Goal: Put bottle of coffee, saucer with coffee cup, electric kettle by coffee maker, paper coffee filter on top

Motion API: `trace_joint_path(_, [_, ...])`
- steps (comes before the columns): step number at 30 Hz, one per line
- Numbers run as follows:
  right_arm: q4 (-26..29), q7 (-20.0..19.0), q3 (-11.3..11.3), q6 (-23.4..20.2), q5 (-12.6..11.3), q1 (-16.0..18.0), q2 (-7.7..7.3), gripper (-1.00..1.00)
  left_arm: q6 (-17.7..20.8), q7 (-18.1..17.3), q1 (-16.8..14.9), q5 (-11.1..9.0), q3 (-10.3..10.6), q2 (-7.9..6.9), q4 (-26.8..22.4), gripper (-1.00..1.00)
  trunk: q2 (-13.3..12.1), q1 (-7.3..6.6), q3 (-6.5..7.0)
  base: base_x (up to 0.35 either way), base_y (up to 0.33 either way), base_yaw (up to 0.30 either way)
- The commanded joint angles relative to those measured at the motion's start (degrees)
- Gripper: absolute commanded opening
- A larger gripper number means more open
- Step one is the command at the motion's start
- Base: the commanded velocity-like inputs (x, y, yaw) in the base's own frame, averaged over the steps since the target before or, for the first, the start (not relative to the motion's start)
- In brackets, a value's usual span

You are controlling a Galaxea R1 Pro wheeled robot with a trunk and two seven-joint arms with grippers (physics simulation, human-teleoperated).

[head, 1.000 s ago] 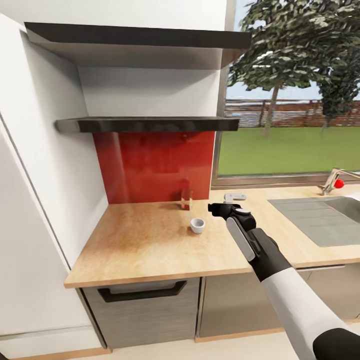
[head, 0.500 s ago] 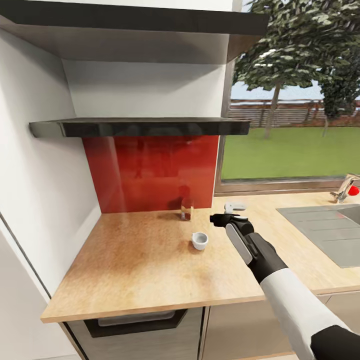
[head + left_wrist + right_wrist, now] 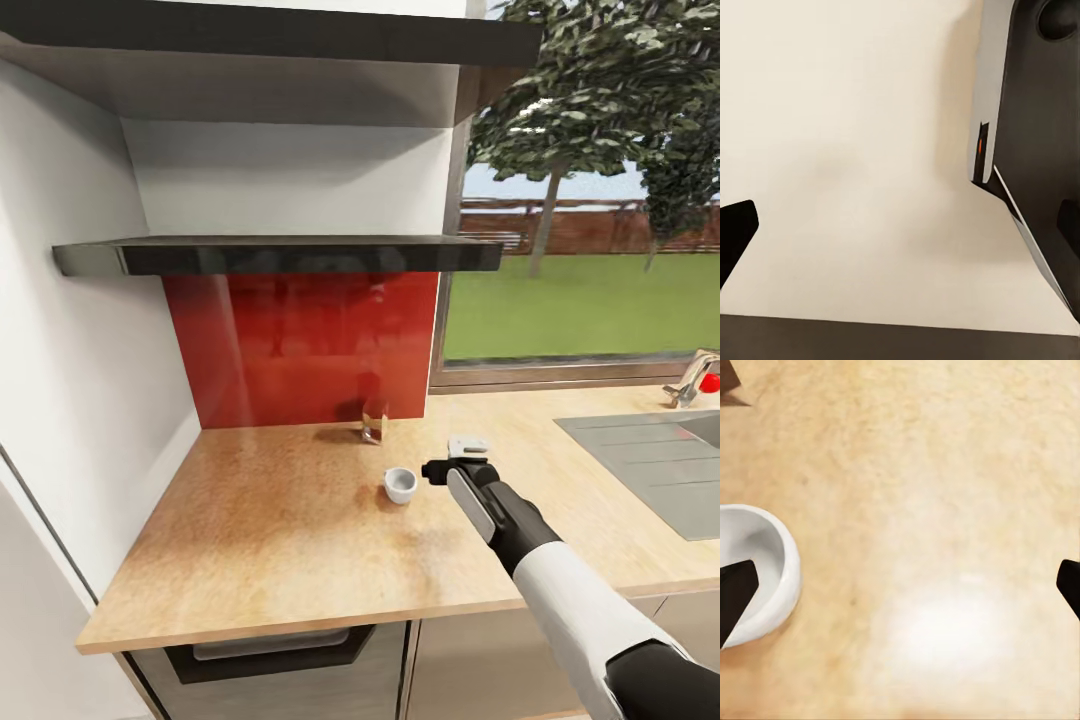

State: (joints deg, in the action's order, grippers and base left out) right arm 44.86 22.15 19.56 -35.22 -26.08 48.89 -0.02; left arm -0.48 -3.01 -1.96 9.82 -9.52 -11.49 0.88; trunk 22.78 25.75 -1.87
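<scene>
While the right gripper (image 3: 432, 470) hangs low over the wooden countertop (image 3: 280, 520) just beside the white coffee cup (image 3: 400, 485), its two fingers are spread wide with nothing between them; the right wrist view shows one dark fingertip (image 3: 735, 596) overlapping the cup's rim and the other well apart over bare wood, so the cup is not yet bracketed. That offset suggests the arm needs to slide toward the cup before closing. A small brownish bottle-like object (image 3: 374, 420), too small to identify with certainty, stands at the red backsplash (image 3: 300, 340) behind the cup. The left gripper (image 3: 900, 217) looks released too, fingertips far apart and empty, held out of the work above a pale surface, likely parked while the right arm acts.
</scene>
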Motion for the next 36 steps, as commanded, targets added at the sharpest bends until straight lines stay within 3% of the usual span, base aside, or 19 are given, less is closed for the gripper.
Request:
trace_joint_path(1, [-0.1, 0.5, 0.2, -0.1, -0.5, 0.1, -0.01, 1.00, 0.0, -0.2, -0.1, 0.6, -0.5, -0.03, 0.1, 1.00, 0.1, 0.04, -0.14, 0.000, 0.041, 0.000])
trace_joint_path(10, [-0.3, 0.5, 0.2, -0.1, -0.6, 0.1, 0.02, 1.00, -0.3, -0.2, -0.1, 0.6, -0.5, -0.03, 0.1, 1.00, 0.1, 0.04, -0.14, 0.000, 0.147, 0.000])
trace_joint_path(36, [-4.3, 0.5, 0.2, 2.2, -0.6, 0.1, 0.02, 1.00, -0.7, -0.2, -0.1, 0.5, -0.6, 0.31, 0.1, 1.00, 0.1, 0.04, -0.14, 0.085, 0.023, 0.000])
